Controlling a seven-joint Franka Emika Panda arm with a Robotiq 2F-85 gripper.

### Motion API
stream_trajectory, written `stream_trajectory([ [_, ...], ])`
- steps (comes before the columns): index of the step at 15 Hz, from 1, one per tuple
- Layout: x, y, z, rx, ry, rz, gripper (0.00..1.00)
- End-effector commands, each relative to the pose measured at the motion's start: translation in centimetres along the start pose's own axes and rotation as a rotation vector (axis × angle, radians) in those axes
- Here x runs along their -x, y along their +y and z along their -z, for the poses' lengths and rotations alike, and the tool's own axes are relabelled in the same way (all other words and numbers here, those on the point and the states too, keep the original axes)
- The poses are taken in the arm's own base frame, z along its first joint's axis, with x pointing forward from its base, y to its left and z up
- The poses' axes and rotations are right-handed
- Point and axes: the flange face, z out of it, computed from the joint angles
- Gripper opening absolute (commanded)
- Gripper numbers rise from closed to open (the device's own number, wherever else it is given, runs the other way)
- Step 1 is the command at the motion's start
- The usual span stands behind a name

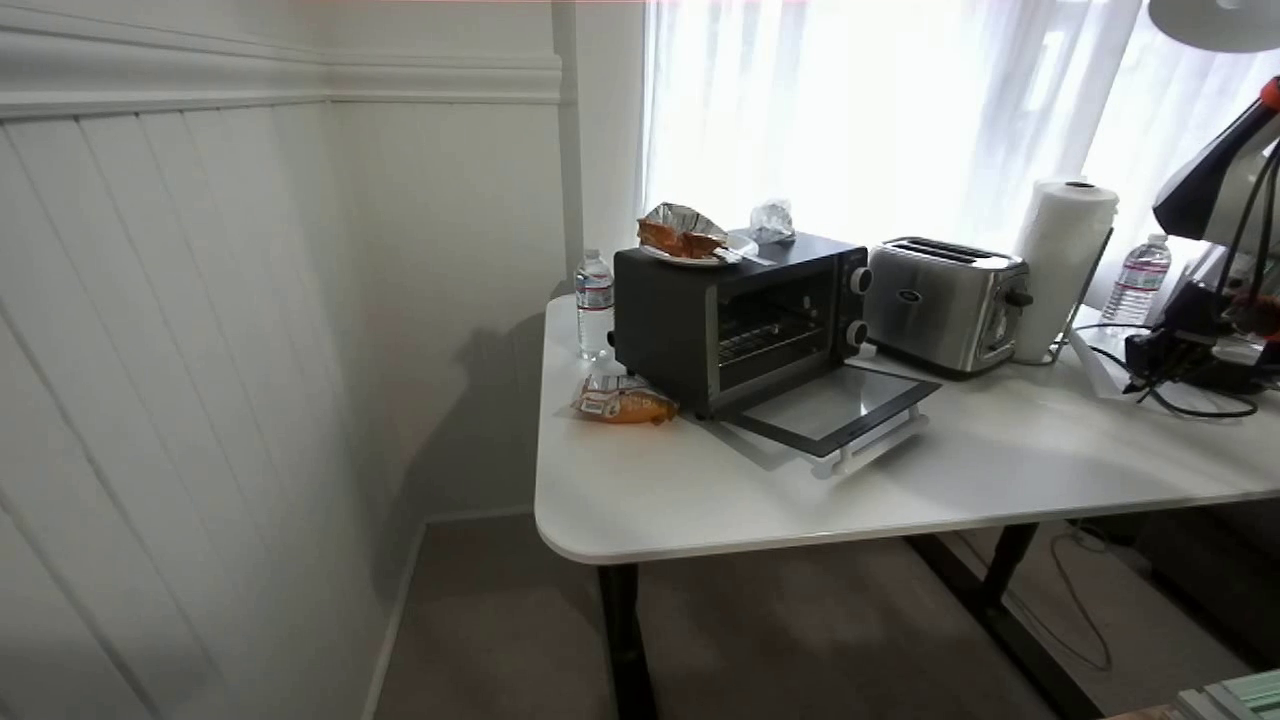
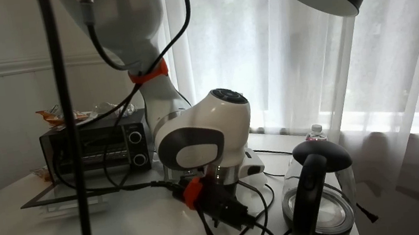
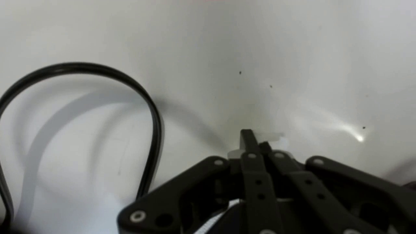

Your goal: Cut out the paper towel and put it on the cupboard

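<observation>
Currently, the gripper (image 3: 256, 139) had its jaws together, clear of the toaster (image 1: 935, 310). Roll (image 1: 1058, 275) stood upright just beside the toaster, on the gripper's side.

One paper-towel roll (image 1: 1065, 265); one oven (image 1: 712, 325); one kettle (image 2: 311, 191).

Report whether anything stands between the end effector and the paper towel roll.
In an exterior view, a black cable curls over the tabletop between the end effector and the paper towel roll; whether it blocks is unclear. A water bottle nearby stands farther back, probably off that line.
</observation>
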Motion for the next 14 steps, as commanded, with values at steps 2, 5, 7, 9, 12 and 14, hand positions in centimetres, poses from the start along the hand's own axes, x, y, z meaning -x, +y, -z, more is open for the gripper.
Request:
stream_trajectory([
  [2, 2.2, 0.3, -0.2, 0.016, -0.022, 0.011, 0.00],
  [5, 3.2, 0.8, -0.5, 0.020, -0.043, 0.001, 0.00],
  [7, 4.0, 1.2, -0.7, 0.021, -0.061, -0.008, 0.00],
  [9, 4.6, 1.4, -0.7, 0.024, -0.069, -0.013, 0.00],
  [12, 5.6, 1.7, -0.2, 0.039, -0.085, -0.009, 0.00],
  [14, 6.4, 2.3, 0.3, 0.049, -0.103, -0.002, 0.00],
])
